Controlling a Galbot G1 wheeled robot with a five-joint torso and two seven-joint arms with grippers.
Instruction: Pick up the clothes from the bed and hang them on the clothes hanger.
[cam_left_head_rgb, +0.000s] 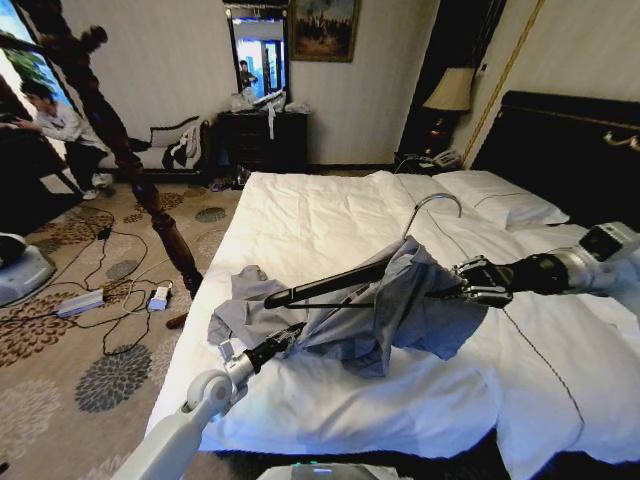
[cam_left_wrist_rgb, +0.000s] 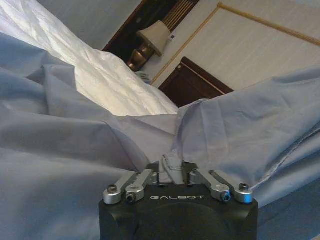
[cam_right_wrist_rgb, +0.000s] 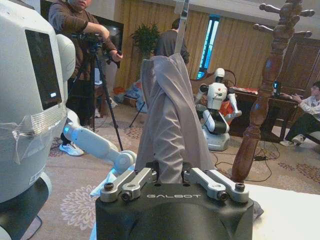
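Surface: wide double bed (cam_left_head_rgb: 330, 230) w/ white duvet, white pillows, tall black headboard; duvet creased. Room: patterned carpet w/ cables and a power brick beside the bed, dark dresser (cam_left_head_rgb: 262, 140) w/ mirror at far wall, table lamp (cam_left_head_rgb: 450, 92) beside the headboard. Tall dark turned-wood pole (cam_left_head_rgb: 130, 160) stands tilted in head view, on the carpet beyond the L arm; in R wrist view the pole (cam_right_wrist_rgb: 262, 105) rises just past the R gripper.

No containers in view.

Black hanger w/ broad curved shoulders, thin lower bar, silver wire hook (cam_left_head_rgb: 330, 285) is raised above the duvet, lying slantwise betw. the two grippers, hook end up toward the pillows. Light blue-grey thin long-sleeved shirt (cam_left_head_rgb: 390, 310) is draped over the hanger end nearest the R gripper; rest trails down to the duvet by the L gripper.

R gripper (cam_left_head_rgb: 462, 285): reaches in from the headboard side, fingers closed on shirt fabric at the hanger end; R wrist view shows cloth (cam_right_wrist_rgb: 170, 130) rising straight from betw. the fingers.

L gripper (cam_left_head_rgb: 290, 337): low at the shirt's lower edge, fingers partly open at a fold of fabric; L wrist view shows shirt (cam_left_wrist_rgb: 75, 145) bunched all around the L gripper (cam_left_wrist_rgb: 172, 170).
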